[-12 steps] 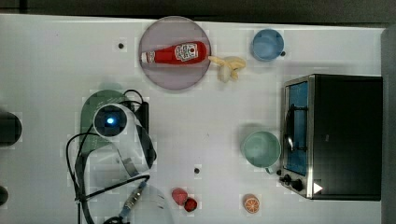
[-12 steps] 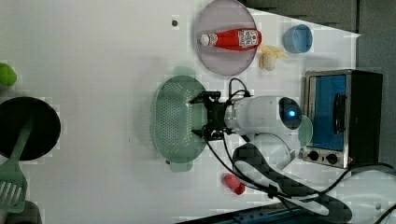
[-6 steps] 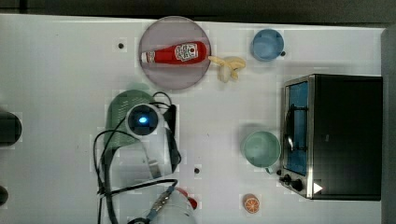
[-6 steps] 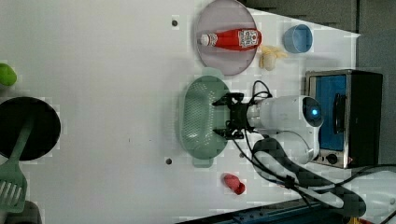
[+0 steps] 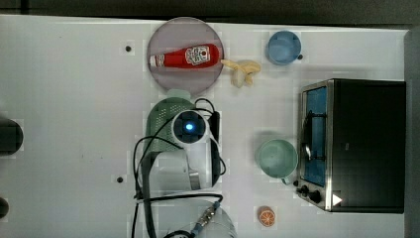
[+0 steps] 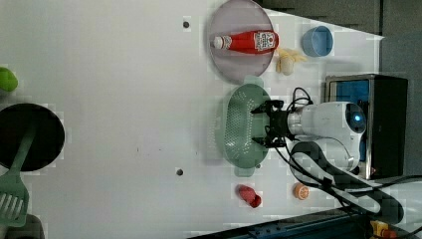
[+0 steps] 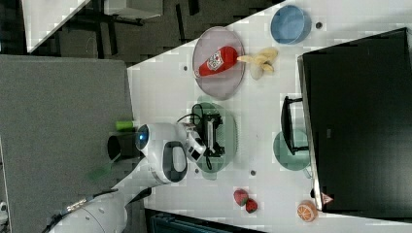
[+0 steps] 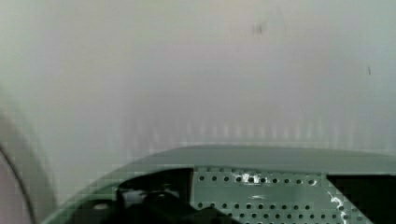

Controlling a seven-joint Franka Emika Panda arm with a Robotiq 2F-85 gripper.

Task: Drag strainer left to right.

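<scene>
The strainer (image 5: 159, 125) is a pale mint-green oval colander dotted with holes, lying just below the purple plate in the top view. My arm's wrist covers most of the strainer in the top view. In the left view my gripper (image 6: 260, 125) reaches into the strainer (image 6: 239, 124) with its dark fingers spread wide, open, close to the inner wall. The right view shows the gripper (image 7: 215, 135) inside the strainer (image 7: 229, 130) too. In the wrist view the perforated wall of the strainer (image 8: 261, 191) sits between two dark fingers (image 8: 140, 200).
A purple plate (image 5: 163, 79) holds a ketchup bottle (image 5: 185, 56). A banana (image 5: 241, 71), blue cup (image 5: 284, 47), green cup (image 5: 276, 157), toaster oven (image 5: 354, 144), orange slice (image 5: 266, 216) and strawberries (image 6: 248, 195) are nearby. A black pan (image 6: 30, 137) lies far off.
My arm and the strainer have slid together toward the top view's right, from the table's left-middle to just under the purple plate. The fingers stayed spread.
</scene>
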